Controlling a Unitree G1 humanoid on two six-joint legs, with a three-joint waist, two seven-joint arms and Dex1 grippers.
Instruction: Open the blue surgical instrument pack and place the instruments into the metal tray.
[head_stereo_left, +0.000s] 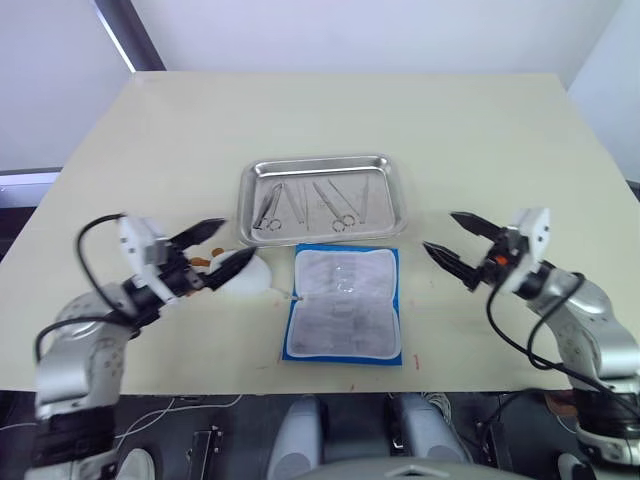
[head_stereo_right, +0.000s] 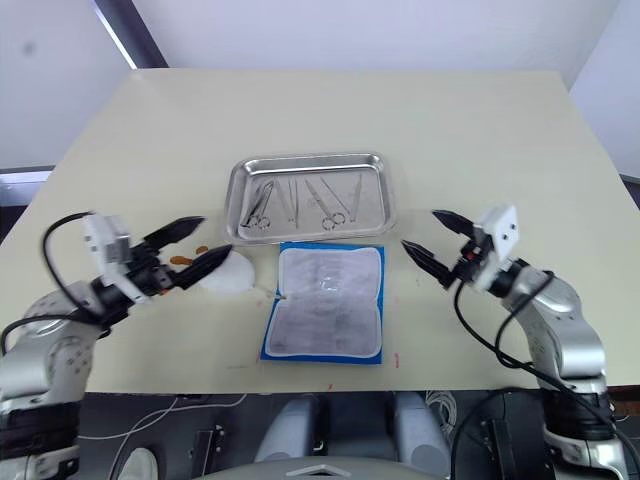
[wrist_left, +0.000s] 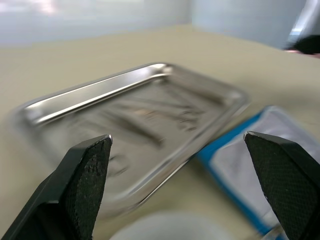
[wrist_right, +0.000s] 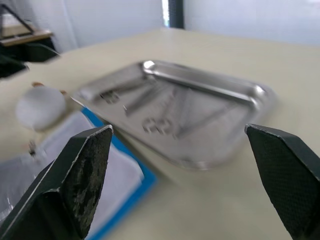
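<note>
Unfolded between both spread, empty grippers, left (head_stereo_left: 214, 251) and right (head_stereo_left: 449, 243), the blue surgical instrument pack (head_stereo_left: 344, 305) is seen; instruments (head_stereo_left: 312, 204) are laid in the metal tray (head_stereo_left: 322, 198) beyond it.

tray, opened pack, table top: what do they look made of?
Metal tray: polished steel by the look, with mirror glare on the rolled rim.

Blue surgical instrument pack: soft fabric, probably woven; blue border, pale grey-white lining that wrinkles. Lies open flat.

Table: matte cream top, no glare; laminate or painted board, can't tell which.

Instruments: thin silvery metal, lying in the tray.
</note>
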